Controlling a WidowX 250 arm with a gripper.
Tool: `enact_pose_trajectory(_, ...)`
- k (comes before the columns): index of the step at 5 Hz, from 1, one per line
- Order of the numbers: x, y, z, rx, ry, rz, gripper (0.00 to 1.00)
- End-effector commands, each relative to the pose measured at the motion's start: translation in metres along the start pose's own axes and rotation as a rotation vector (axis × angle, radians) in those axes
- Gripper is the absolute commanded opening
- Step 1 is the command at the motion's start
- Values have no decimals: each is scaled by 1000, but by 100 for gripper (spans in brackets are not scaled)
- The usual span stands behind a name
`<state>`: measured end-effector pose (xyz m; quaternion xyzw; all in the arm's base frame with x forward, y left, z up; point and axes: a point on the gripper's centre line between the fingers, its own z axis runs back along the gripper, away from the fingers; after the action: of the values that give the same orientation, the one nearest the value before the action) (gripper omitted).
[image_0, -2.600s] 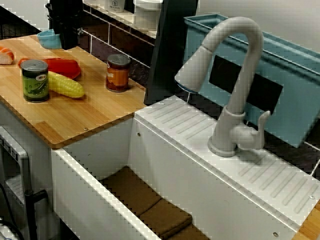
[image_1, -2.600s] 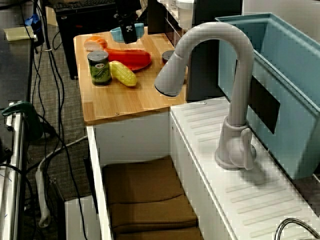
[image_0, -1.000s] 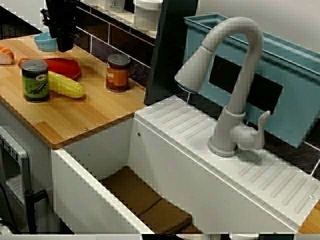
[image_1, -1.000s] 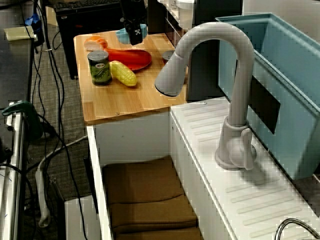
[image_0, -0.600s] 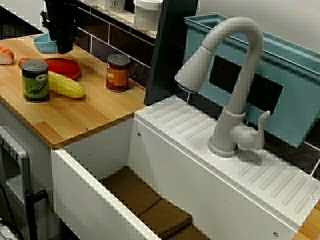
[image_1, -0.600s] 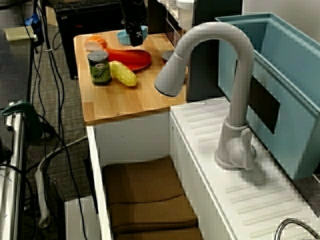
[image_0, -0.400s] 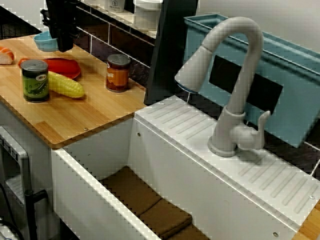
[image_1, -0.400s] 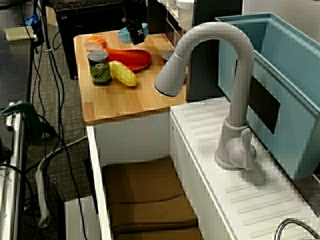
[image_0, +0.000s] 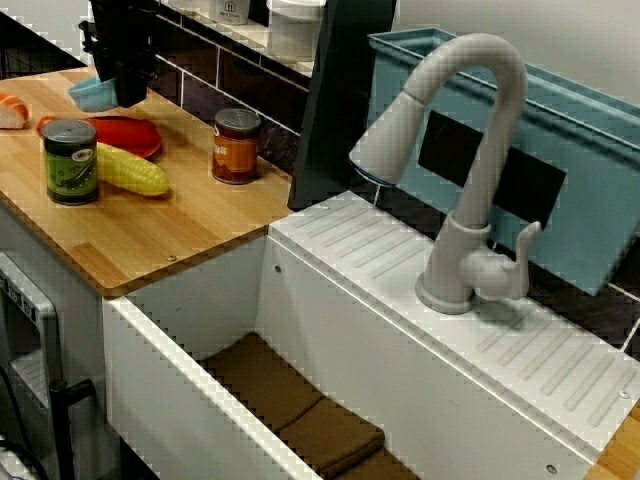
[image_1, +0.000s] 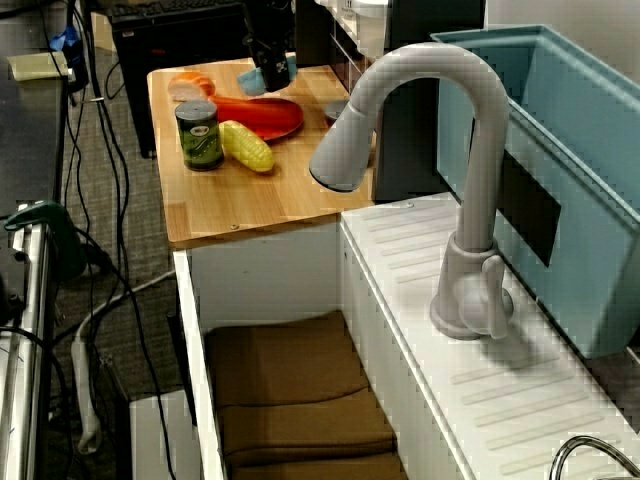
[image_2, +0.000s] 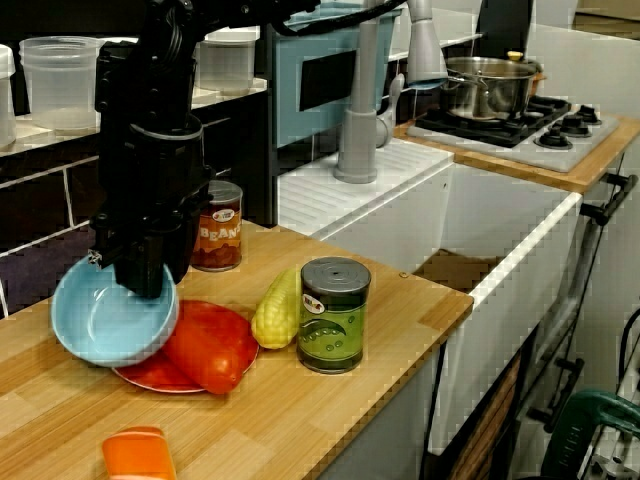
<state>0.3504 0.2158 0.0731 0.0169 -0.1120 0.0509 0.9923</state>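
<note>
1. The gripper (image_2: 141, 278) comes straight down, and its fingers are pinched onto the top rim of the light-blue bowl (image_2: 108, 322).
2. The bowl hangs tilted from that grip. Its open side faces the view from the counter's end, and it looks empty.
3. The bowl is at the end of the wooden counter (image_2: 395, 300) farthest from the sink, lifted off the wood and just over the edge of the red plate (image_2: 140, 378). I can't tell whether its low edge brushes the plate.
4. Beside the plate lies the corn cob (image_2: 277, 308), with the green can (image_2: 334, 315) next to it on the front-edge side.
5. The beans can (image_2: 215, 228) stands upright behind the plate, near the tiled wall.
6. An orange piece (image_2: 138, 455) lies on the wood near the front edge, apart from the rest.
7. The grey faucet (image_0: 470, 170) is well away from everything, arching over the sink.
</note>
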Motion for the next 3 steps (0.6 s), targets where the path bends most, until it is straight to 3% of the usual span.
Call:
enact_pose_trajectory(1, 5, -2, 16, 40, -53, -18, 100)
enact_pose_trajectory(3, 5, -3, 13, 35, -37, -34, 100)
